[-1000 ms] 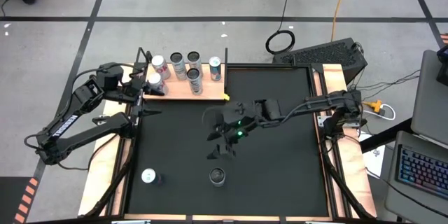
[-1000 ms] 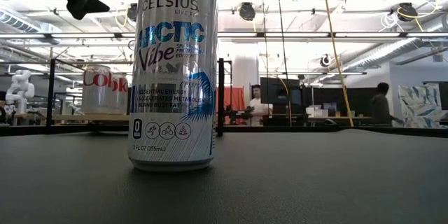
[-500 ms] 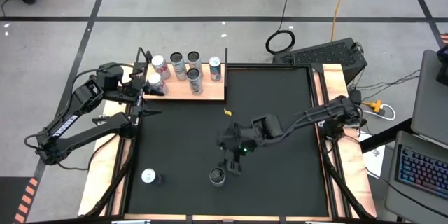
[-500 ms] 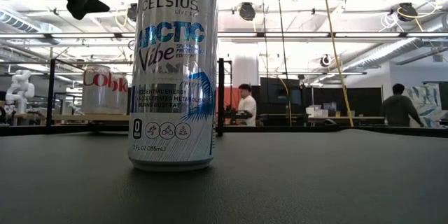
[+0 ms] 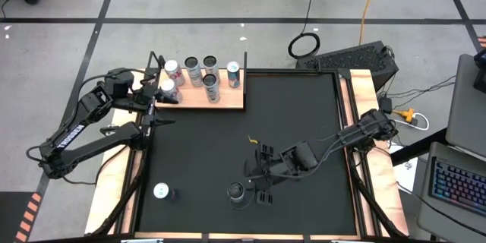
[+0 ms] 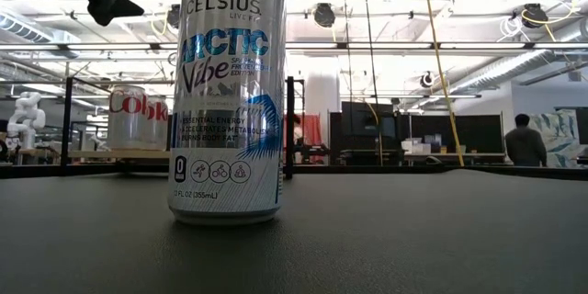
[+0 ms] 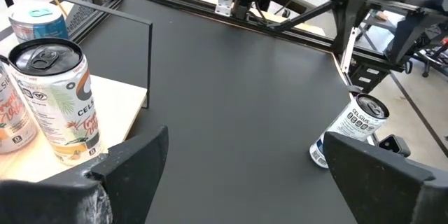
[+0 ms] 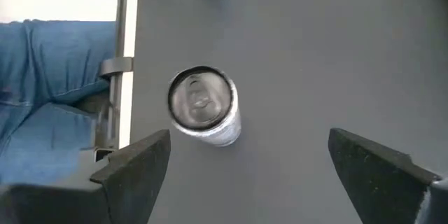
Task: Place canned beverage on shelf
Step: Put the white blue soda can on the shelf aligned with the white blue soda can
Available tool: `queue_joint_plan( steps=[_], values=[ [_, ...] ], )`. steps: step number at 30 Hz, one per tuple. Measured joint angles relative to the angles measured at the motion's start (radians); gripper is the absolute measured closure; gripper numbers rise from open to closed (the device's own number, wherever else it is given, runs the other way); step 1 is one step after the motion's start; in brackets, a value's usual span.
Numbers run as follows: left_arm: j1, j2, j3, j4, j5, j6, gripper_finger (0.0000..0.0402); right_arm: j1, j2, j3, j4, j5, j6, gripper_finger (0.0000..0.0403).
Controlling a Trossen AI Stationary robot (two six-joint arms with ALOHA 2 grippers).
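A silver Celsius can (image 5: pixel 237 191) stands upright on the black mat near the table's near edge; it fills the low view (image 6: pixel 230 92). My right gripper (image 5: pixel 255 184) hovers open just right of it and above, tilted down, its fingers wide apart, the can still beyond them. A second can (image 5: pixel 161 191) stands toward the near left. The light-wood shelf (image 5: pixel 228 100) at the far left carries several upright cans (image 5: pixel 199 76). My left gripper (image 5: pixel 158 106) waits open at the shelf's left end, next to a shelf can (image 7: pixel 52 98).
Thin black rods (image 7: pixel 150 49) rise at the shelf's corners. Wooden strips (image 5: pixel 361 121) edge the mat. Blue cloth, a person's trouser leg (image 8: pixel 49 77), shows just past the table's near edge. People stand far off in the room (image 6: pixel 524 142).
My right gripper has swung from the mat's middle toward the near edge and down, tipping further downward, and now hangs beside the Celsius can. It has stayed open. The can has not moved.
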Motion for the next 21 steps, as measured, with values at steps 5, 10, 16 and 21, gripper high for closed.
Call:
queue_joint_plan(
  steps=[5, 10, 16, 21],
  values=[
    [0.000, 0.000, 0.000, 0.000, 0.000, 0.000, 0.0020, 0.023, 0.000, 0.000, 0.001, 0.056, 0.000, 0.0032],
    [0.000, 0.000, 0.000, 0.000, 0.000, 0.000, 0.0020, 0.033, 0.050, 0.000, 0.045, 0.047, -0.011, 0.0032],
    [0.000, 0.000, 0.000, 0.000, -0.008, -0.002, 0.0020, 0.045, 0.102, -0.001, 0.076, -0.029, -0.036, 0.0032],
    [0.000, 0.000, 0.000, 0.000, -0.010, -0.003, 0.0020, 0.050, 0.123, -0.001, 0.109, -0.028, -0.036, 0.0032]
  ],
)
